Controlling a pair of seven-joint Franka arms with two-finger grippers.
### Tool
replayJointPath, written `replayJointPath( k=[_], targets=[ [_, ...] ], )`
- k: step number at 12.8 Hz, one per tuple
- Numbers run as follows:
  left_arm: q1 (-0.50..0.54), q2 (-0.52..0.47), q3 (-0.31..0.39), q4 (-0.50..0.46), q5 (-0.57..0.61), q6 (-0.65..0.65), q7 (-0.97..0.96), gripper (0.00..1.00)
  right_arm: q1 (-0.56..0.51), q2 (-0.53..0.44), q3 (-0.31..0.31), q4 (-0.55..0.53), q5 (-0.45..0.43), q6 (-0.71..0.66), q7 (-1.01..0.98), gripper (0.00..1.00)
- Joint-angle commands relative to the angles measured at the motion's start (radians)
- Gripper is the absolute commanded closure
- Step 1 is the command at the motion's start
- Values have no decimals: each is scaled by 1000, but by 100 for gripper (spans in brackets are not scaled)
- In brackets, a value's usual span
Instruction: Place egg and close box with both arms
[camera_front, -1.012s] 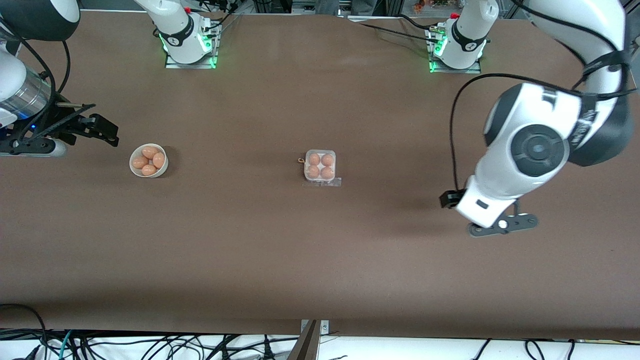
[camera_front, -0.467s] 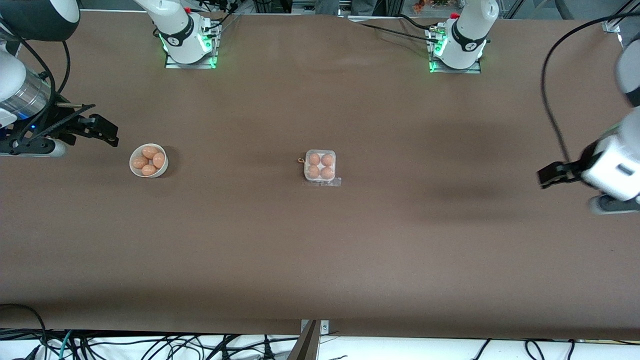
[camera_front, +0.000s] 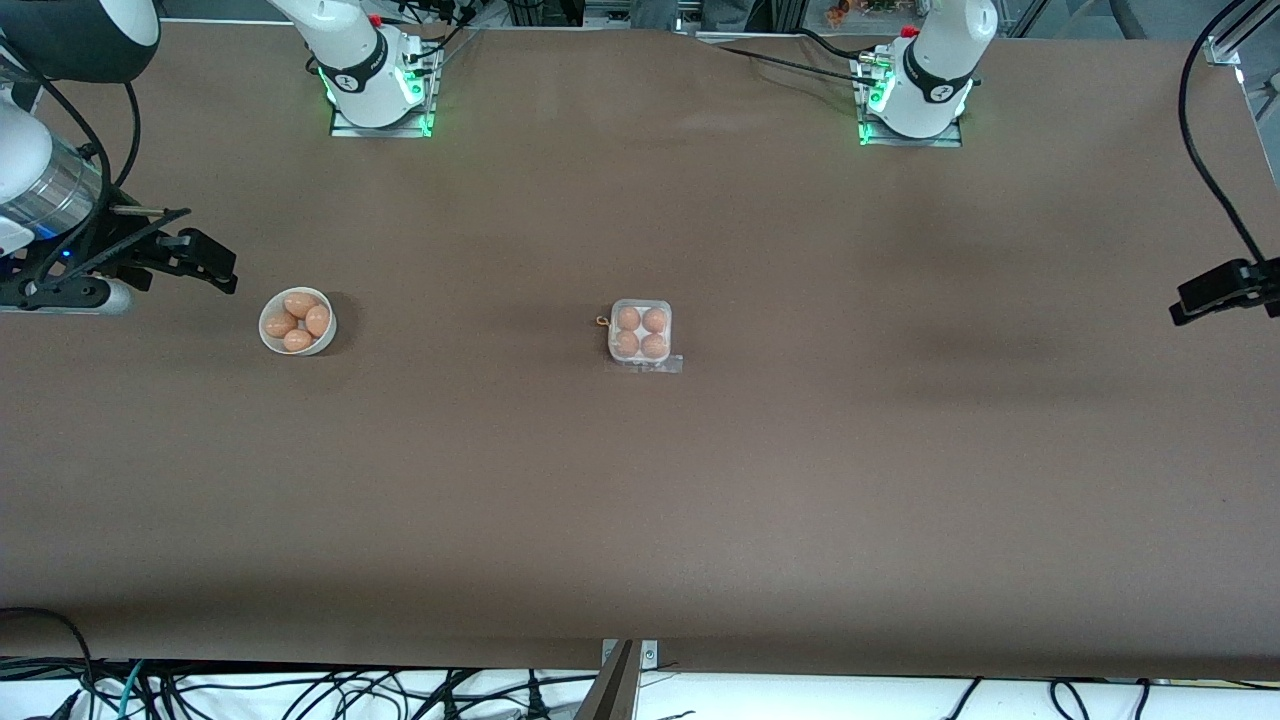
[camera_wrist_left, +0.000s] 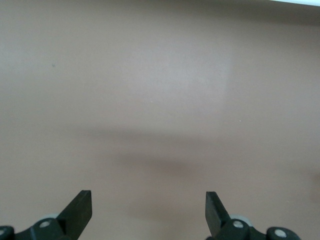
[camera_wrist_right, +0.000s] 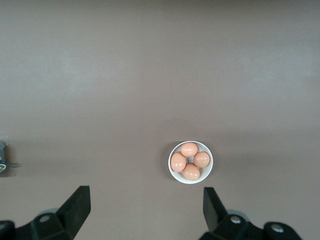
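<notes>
Brown worktop (camera_front: 640, 500), front view: the box (camera_front: 640, 333) is sitting at the centre of the frame with an egg (camera_front: 628, 319) showing in each of its four cells. I cannot tell whether its clear lid is latched. I am holding my right end effector (camera_front: 215, 265), fingers spread and empty, at the frame's edge beside the white bowl (camera_front: 325, 345) of spare eggs (camera_front: 298, 305). My left end effector (camera_wrist_left: 148, 210), also spread and empty, is hanging at the other edge, well apart from the box.

Risks, as I am judging them:
- With no cell free, fetching another egg would be leaving it loose on top.
- An unlatched lid could be springing open.
- The light box could be sliding if I am pressing with one arm alone.
</notes>
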Motion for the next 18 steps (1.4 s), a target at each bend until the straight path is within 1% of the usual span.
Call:
replayJointPath(
  k=[1,3,5,11,13,18],
  targets=[
    [-35,-71,51,-107,-42,21,22,0,-9,-4,8,-1,-16,6,-7,0],
    [-65,-83,60,-130,-33,28,22,0,-9,-4,8,-1,-16,8,-7,0],
    [-115,-88,77,-130,-30,21,17,0,-9,-4,8,-2,-11,8,-7,0],
    [-181,-114,80,-170,0,-34,16,0,-9,-3,8,-1,-12,11,-7,0],
    [-192,-114,80,-178,30,-38,16,0,-11,-3,8,-1,-11,12,-7,0],
    [-195,-108,71,-189,28,-38,2,0,-11,-3,8,-1,-9,11,-7,0]
  ],
)
